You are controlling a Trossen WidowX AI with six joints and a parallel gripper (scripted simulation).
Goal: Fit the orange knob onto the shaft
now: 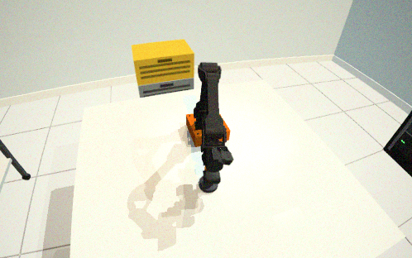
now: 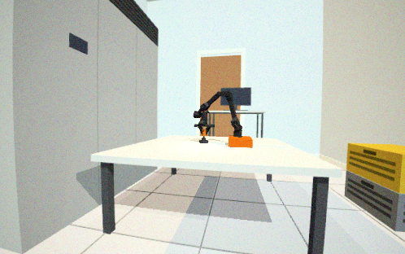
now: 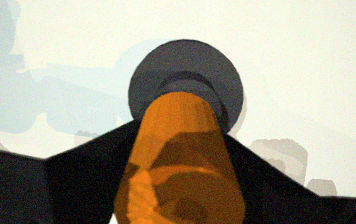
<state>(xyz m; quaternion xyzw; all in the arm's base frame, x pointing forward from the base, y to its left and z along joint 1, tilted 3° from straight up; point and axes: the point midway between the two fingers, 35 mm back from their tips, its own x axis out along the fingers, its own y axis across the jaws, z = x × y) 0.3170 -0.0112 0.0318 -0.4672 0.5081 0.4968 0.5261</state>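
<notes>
The orange knob (image 3: 180,117) (image 2: 204,132) is upright between the fingers of my gripper (image 3: 179,135) (image 2: 204,129), which is shut on it. In the top view the arm hides nearly all of the knob. The round dark pedestal (image 3: 150,67) (image 2: 203,142) (image 1: 208,188) stands on the table directly below. In the exterior view a narrow dark part shows between the knob's lower end and the wide base, so the knob is above the base. The knob hides the shaft in the wrist view; whether the shaft is in the hole, and where its flat side faces, I cannot tell.
The arm's orange base block (image 1: 225,130) (image 2: 240,142) stands on the white table (image 1: 289,186) (image 2: 260,160), behind the pedestal in the top view. Arm shadows lie on the table. A yellow and grey cabinet (image 1: 163,68) (image 2: 374,167) stands on the floor beyond the table.
</notes>
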